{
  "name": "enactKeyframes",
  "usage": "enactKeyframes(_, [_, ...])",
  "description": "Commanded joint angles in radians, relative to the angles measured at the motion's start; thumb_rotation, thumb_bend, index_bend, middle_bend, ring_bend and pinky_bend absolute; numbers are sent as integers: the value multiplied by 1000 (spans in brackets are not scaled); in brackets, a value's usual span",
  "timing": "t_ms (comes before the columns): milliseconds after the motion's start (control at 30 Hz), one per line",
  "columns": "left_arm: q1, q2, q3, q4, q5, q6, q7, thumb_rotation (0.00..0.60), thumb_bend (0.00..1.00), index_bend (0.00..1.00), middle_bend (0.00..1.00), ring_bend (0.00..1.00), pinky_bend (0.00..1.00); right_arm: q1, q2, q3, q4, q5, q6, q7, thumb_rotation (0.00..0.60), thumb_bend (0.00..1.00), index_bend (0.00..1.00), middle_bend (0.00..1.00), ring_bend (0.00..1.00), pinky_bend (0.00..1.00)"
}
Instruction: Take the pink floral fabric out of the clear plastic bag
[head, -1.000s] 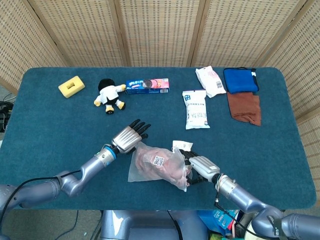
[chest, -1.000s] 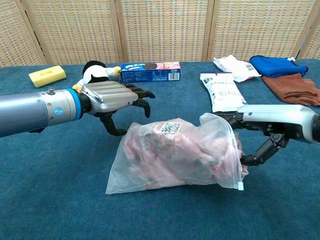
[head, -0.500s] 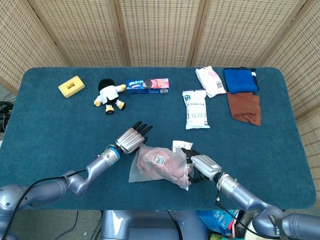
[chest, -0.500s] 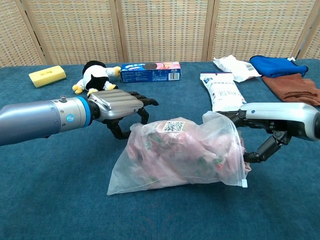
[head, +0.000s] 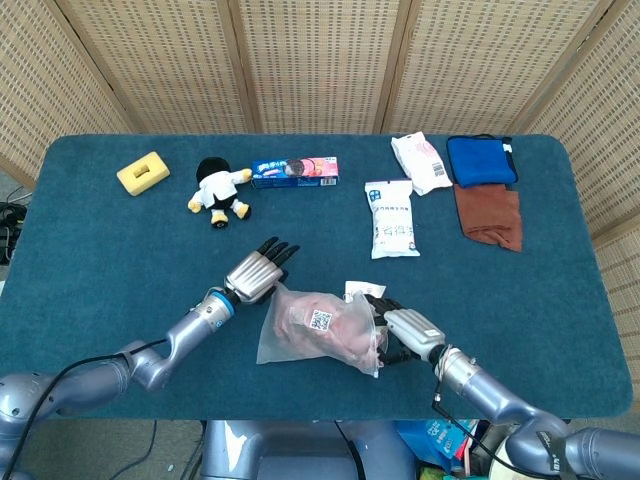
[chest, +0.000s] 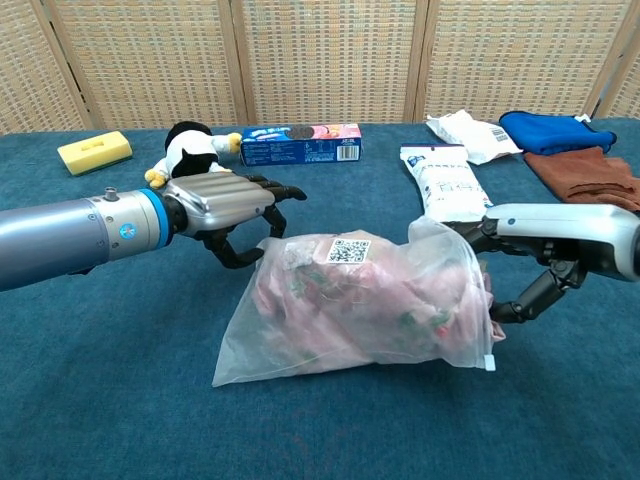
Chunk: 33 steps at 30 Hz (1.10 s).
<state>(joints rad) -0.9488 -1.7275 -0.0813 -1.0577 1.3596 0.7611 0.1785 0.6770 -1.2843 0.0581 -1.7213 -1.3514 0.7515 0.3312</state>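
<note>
Head view: clear plastic bag (head: 322, 330) with pink floral fabric (head: 340, 335) inside lies low in the centre of the frame, on the table (head: 120, 260). Left hand (head: 256, 273), spread and empty, now drawn back a little up-left, just at the bag's upper-left corner. Right hand (head: 400, 332) keeps pinching the fabric at the bag's right end.

Chest view: same left hand (chest: 222, 204) hovers at centre left, fingers apart, close behind the bag (chest: 300, 345). Right hand (chest: 535, 255) holds the fabric at the bag's mouth at right, lifted slightly. Fabric (chest: 370, 300) not yet out; probably left hand repositions for grip.
</note>
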Motion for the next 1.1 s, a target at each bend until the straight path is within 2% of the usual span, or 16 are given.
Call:
enactKeyframes(33, [18, 36, 0, -16, 16, 31, -32, 600, 549, 646, 0, 0, 0, -11, 24, 4, -7, -11, 22, 10, 600, 814, 683, 0, 0, 0])
enactKeyframes(367, [137, 295, 14, -81, 42, 173, -162, 600, 549, 662, 0, 0, 0, -64, 151, 27, -15, -55, 126, 98, 600, 814, 686, 0, 0, 0])
enactKeyframes(533, [255, 462, 45, -43, 40, 264, -259, 600, 550, 663, 0, 0, 0, -85, 212, 41, 38, -49, 153, 139, 600, 814, 686, 0, 0, 0])
enactKeyframes(700, [322, 509, 64, 22, 25, 277, -345, 600, 550, 663, 0, 0, 0, -96, 234, 41, 77, -46, 156, 157, 600, 813, 689, 0, 0, 0])
enactKeyframes(867, [373, 469, 80, 133, 29, 273, -467, 600, 550, 663, 0, 0, 0, -106, 223, 25, 114, -56, 153, 149, 600, 811, 680, 0, 0, 0])
enactKeyframes(900, [377, 458, 84, 147, 38, 276, -486, 600, 549, 619, 0, 0, 0, -109, 217, 22, 116, -62, 158, 147, 600, 723, 593, 0, 0, 0])
enactKeyframes(933, [382, 445, 90, 160, 48, 273, -506, 600, 539, 525, 0, 0, 0, -114, 212, 16, 119, -74, 167, 139, 600, 588, 483, 0, 0, 0])
enactKeyframes(1000, [385, 442, 98, 156, 50, 246, -522, 600, 342, 132, 0, 0, 0, -121, 211, 8, 118, -93, 182, 113, 600, 117, 99, 0, 0, 0])
enactKeyframes(1033, [387, 449, 99, 137, 45, 230, -531, 600, 254, 40, 0, 0, 0, -126, 214, 4, 114, -101, 195, 90, 600, 27, 28, 0, 0, 0])
enactKeyframes(1067, [389, 455, 96, 119, 41, 227, -540, 600, 145, 0, 0, 0, 0, -132, 215, 4, 111, -104, 210, 71, 600, 0, 0, 0, 0, 0])
enactKeyframes(1100, [396, 467, 90, 87, 35, 234, -556, 600, 98, 0, 0, 0, 0, -144, 217, 6, 104, -108, 240, 38, 600, 0, 0, 0, 0, 0])
